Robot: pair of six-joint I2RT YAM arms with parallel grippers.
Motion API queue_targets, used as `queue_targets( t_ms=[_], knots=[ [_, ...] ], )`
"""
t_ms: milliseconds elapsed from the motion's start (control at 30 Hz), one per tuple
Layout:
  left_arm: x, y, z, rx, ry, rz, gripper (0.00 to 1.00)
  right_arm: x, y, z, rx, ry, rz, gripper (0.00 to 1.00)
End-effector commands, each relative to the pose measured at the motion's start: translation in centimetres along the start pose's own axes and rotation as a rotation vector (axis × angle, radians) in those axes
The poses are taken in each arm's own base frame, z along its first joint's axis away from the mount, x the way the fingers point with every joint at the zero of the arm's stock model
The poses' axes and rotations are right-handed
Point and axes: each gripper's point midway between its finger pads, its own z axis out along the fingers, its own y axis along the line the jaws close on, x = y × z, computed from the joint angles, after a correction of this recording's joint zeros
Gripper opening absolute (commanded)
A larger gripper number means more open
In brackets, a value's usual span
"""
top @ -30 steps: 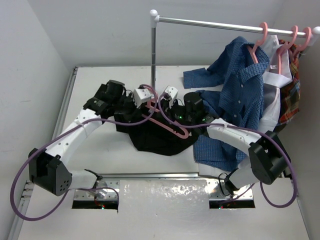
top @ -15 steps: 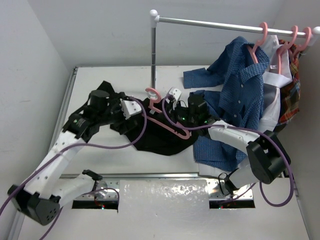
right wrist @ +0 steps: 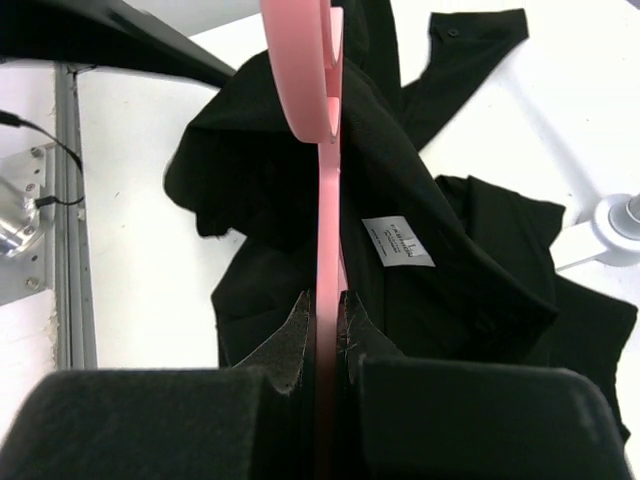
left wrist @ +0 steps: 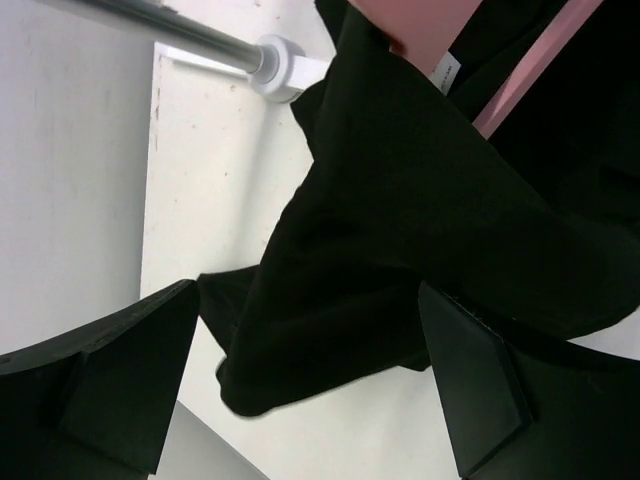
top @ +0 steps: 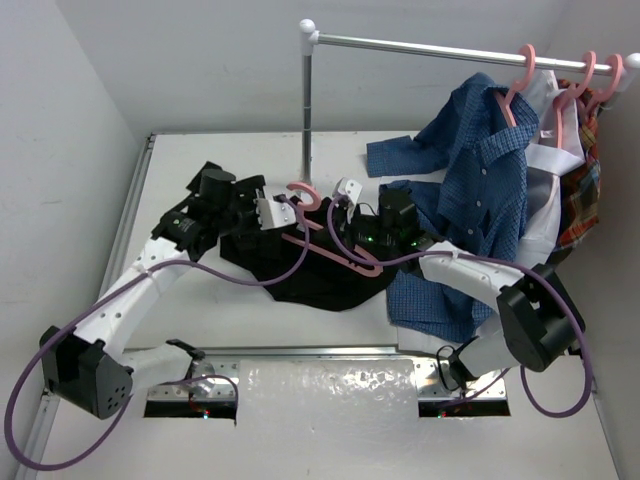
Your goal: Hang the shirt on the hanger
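Black shirt (top: 320, 285) heaped on table (top: 200, 160) | pink hanger (right wrist: 328, 230) over it, pinched tight in right gripper (right wrist: 322, 312) | left gripper (left wrist: 300, 390) spread wide, shirt cloth between its fingers

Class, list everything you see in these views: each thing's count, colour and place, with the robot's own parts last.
shirt: one, black, crumpled mid-table
hanger: one, salmon-pink, held over the shirt
spare hangers: three, pink, rail's right end
rail: one, silver, far side
blue shirt: one, hung, trailing onto the table
white garment: one, beside it
plaid garment: one, orange-red, far right
table: one, white
left gripper: open, at the shirt
right gripper: shut on the hanger
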Motion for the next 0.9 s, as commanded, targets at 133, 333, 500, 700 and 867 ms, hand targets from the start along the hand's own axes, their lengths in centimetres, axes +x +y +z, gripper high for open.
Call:
queue_targets(
  t_ms=[133, 333, 500, 700, 867],
  knots=[
    [-0.9, 1.9, 1.4, -0.029, -0.066, 0.075, 0.89, -3.9, 1.6, -0.3, -0.100, -0.103, -0.131, 0.00],
    [-0.1, -1.4, 3.0, 0.088, -0.100, 0.033, 0.57, -5.2, 2.0, -0.8, -0.113, -0.156, -0.187, 0.00],
    [-0.2, -3.4, 3.2, 0.175, -0.121, 0.002, 0.27, -6.0, 2.1, -0.8, -0.120, -0.178, -0.207, 0.00],
    [0.6, -3.2, 2.4, 0.143, -0.100, -0.062, 0.00, -5.7, 1.2, -0.5, -0.079, -0.148, -0.175, 0.02],
    [2.6, -3.1, 1.1, 0.088, -0.054, -0.005, 0.00, -6.4, 0.1, -2.2, -0.009, -0.152, -0.099, 0.54]
  ],
)
